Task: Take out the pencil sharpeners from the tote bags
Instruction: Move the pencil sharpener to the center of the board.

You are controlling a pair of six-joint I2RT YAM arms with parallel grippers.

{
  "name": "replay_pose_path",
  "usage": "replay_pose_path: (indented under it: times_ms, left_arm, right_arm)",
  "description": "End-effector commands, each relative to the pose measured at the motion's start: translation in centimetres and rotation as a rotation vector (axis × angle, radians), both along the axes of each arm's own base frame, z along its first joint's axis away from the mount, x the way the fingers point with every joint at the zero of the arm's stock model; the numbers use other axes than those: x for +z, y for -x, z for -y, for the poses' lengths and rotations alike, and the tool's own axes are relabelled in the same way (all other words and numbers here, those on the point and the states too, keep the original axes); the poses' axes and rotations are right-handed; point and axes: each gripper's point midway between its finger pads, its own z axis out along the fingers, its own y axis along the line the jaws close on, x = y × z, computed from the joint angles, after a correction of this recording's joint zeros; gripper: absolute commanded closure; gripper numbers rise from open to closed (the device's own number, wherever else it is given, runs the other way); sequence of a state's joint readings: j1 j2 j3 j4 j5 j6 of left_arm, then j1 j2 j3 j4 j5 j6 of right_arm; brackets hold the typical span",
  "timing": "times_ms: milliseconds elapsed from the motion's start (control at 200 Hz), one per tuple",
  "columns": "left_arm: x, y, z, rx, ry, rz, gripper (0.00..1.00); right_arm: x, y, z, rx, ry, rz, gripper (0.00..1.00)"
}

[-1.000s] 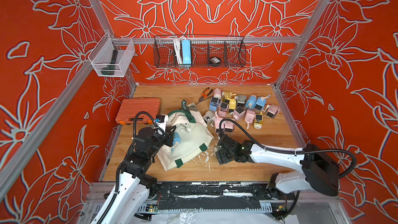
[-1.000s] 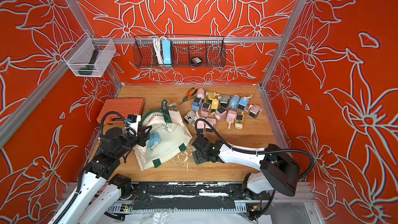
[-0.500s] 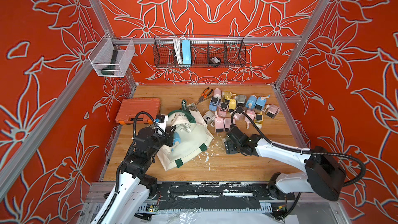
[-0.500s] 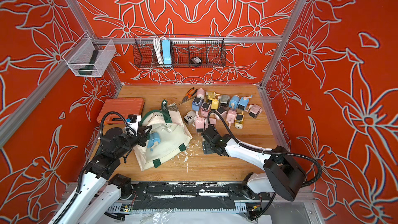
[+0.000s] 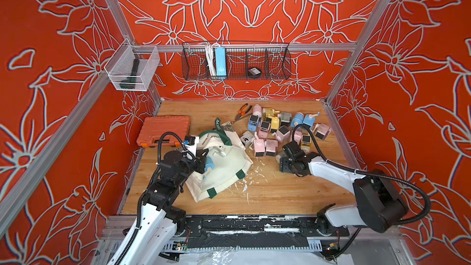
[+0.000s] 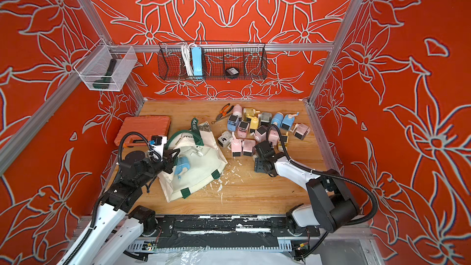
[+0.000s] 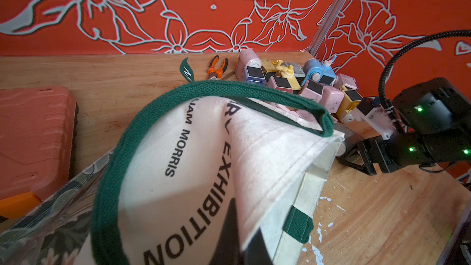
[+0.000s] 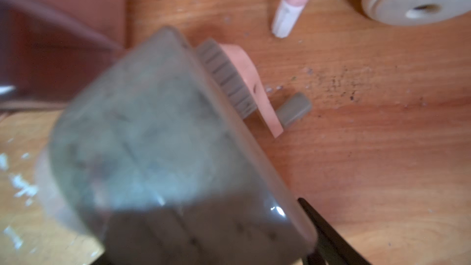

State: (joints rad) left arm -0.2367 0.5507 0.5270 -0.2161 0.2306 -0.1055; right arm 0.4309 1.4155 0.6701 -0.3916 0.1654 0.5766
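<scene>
— Orange flowered walls box in a wooden desk. In both top views the bag slumps left of the middle, mouth toward the near edge. The left tool is pinched tight on its rim there.

— Anything inside?

— Two sharpeners show in the mouth: a blue one and a white one. The pile lies toward the far right corner. I count about sixteen there, though they overlap.

— And the right tool?

— At the pile's near edge, against a grey-green sharpener.

— Left wrist view?

— Cream cloth and a green strap fill it. One pair of pliers lies beyond, by the far edge. One orange case sits at the left edge.

— Right wrist view?

— The grey-green sharpener fills it, blurred, between widely parted jaws, with one dark finger beside it. Whether they press on it, I cannot tell.

— Which step, then?

— My reading: the set-down of one sharpener at the pile. Next, the right tool needs to reach the propped mouth with its jaws wide. Then it should close on the blue one without snagging cloth.

— How many bags?

— One for certain. A floral cloth under it may be a second.
</scene>
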Motion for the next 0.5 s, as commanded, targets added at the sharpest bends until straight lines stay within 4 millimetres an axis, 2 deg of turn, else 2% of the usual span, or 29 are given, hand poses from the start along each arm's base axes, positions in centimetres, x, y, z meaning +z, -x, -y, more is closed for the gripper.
replay_pose_path:
  times_ms: [0, 205, 365, 495]
  left_arm:
    - [0.5, 0.0, 0.1, -0.008, 0.011, 0.026, 1.0]
    - [0.3, -0.1, 0.2, -0.011, 0.01, 0.019, 1.0]
    - [0.4, 0.0, 0.2, -0.008, 0.012, 0.023, 1.0]
    - [0.4, 0.0, 0.2, -0.007, 0.011, 0.024, 1.0]
  right_arm:
    - [0.6, -1.8, -0.2, -0.037, -0.044, 0.019, 0.2]
    - [0.4, -3.8, -0.4, -0.057, -0.066, 0.026, 0.2]
    - [1.2, -4.9, -0.5, -0.08, -0.077, 0.049, 0.2]
    - [2.5, -5.0, -0.9, -0.045, -0.09, 0.059, 0.12]
